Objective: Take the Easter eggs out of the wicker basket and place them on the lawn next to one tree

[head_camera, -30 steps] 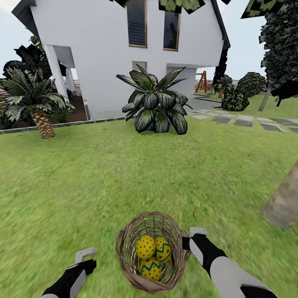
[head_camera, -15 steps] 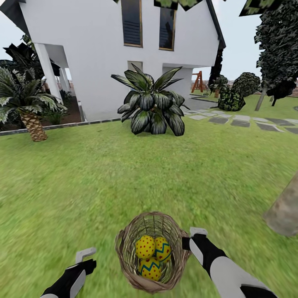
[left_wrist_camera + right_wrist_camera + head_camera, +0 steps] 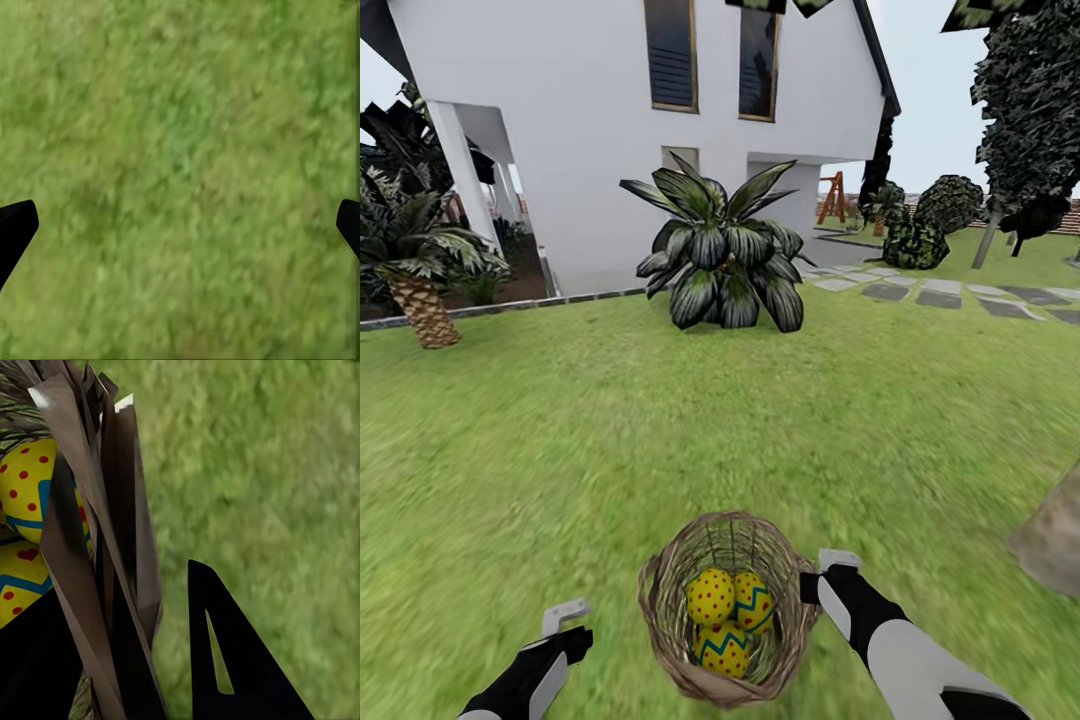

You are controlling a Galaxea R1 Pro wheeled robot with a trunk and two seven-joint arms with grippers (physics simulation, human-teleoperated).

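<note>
While I face the white house:
Right gripper: pinching the wicker basket rim, lower centre.
Eggs: three, inside.
Left gripper: fingers spread, empty, lower left.

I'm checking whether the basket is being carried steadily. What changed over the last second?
The background slid left and the trunk slipped toward the right edge, so the camera moved with the robot. The basket, its three eggs and both tools, left and right, kept their places in the head view, the right tool clamped on the rim.
</note>
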